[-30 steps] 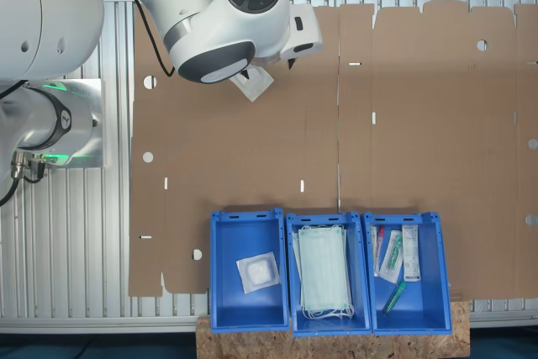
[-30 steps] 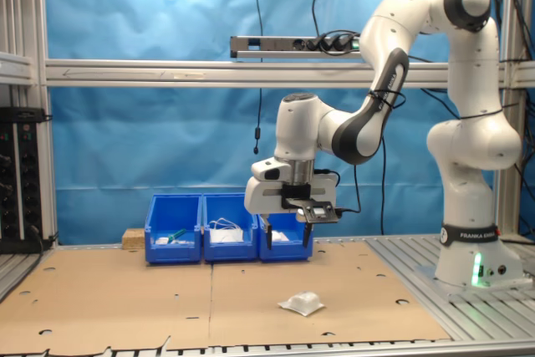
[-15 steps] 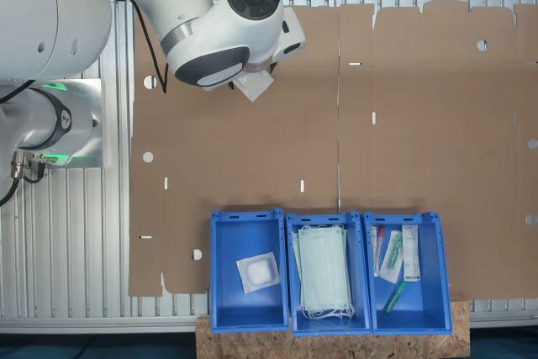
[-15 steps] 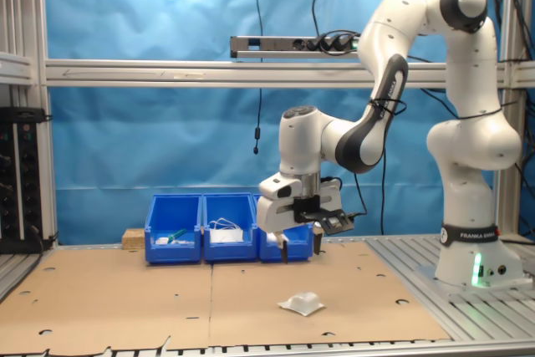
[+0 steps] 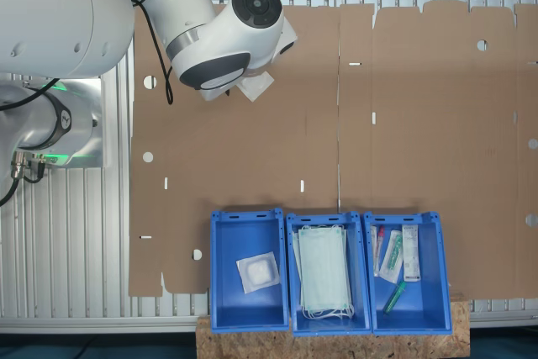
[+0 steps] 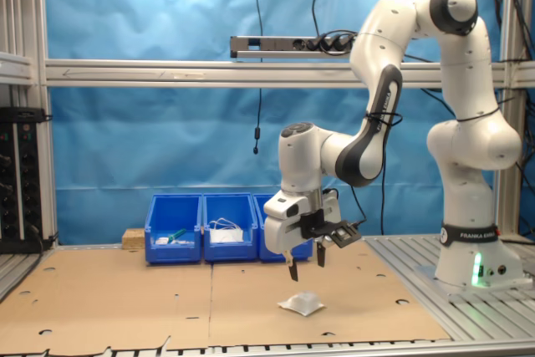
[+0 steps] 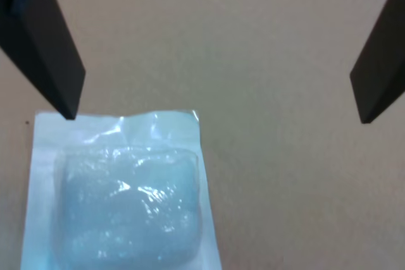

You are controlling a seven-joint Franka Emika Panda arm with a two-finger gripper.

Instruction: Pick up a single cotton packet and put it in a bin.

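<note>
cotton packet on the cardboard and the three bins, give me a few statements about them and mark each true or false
1. The gripper is shut on the cotton packet. False: its fingers are spread open and it hangs above the packet, which lies on the cardboard.
2. A second cotton packet lies in the bin at the first exterior view's left end of the row. True.
3. The middle bin holds pale green face masks. True.
4. The packet on the cardboard lies right against the bins. False: bare cardboard separates them.
5. All three bins hold the same items. False: the third bin holds long narrow packets.
</note>
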